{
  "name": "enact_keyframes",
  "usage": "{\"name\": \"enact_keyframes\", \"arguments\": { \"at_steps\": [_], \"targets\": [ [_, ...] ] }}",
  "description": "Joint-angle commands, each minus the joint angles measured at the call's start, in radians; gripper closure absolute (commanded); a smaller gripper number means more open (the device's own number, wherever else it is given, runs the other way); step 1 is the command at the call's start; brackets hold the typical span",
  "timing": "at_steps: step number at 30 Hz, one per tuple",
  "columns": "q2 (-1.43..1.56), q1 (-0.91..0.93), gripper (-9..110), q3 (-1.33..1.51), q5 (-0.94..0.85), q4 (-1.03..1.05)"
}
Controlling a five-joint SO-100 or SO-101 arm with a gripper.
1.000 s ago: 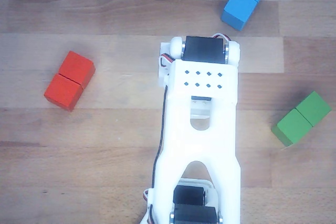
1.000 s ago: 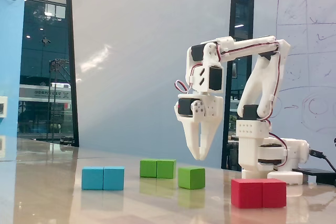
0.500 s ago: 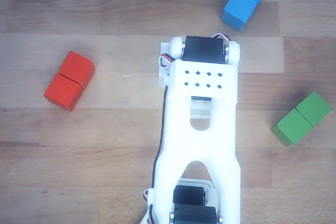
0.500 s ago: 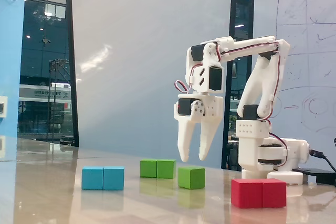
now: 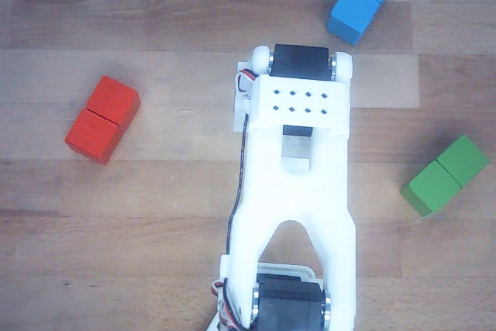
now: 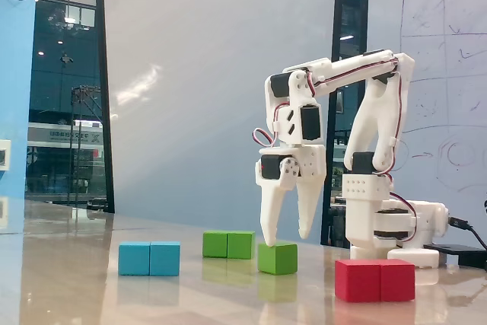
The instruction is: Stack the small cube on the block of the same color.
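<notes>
In the fixed view the small green cube [image 6: 277, 258] sits on the table between the long blocks. My gripper [image 6: 286, 240] points straight down right over it, open and holding nothing. Its fingertips [image 6: 268, 240] hang at about the height of the cube's top, and I cannot tell if they touch it. The elongated green block [image 6: 228, 244] lies just left of and behind the cube. In the other view it lies at the right edge [image 5: 446, 175]. There the white arm [image 5: 298, 191] hides both the cube and the gripper.
A blue two-cube block lies at the left in the fixed view [image 6: 149, 258] and at the top right in the other view [image 5: 362, 0]. A red two-cube block lies at the front right [image 6: 375, 279], and at the left in the other view [image 5: 102, 119]. The arm's base [image 6: 388, 226] stands behind.
</notes>
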Motion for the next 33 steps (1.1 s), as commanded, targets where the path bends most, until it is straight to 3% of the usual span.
{"name": "enact_keyframes", "arguments": {
  "at_steps": [1, 33],
  "targets": [
    [0.000, 0.012, 78, -0.084, -0.006, 0.014],
    [-0.058, 0.011, 79, -0.080, -0.006, -0.060]
  ]
}}
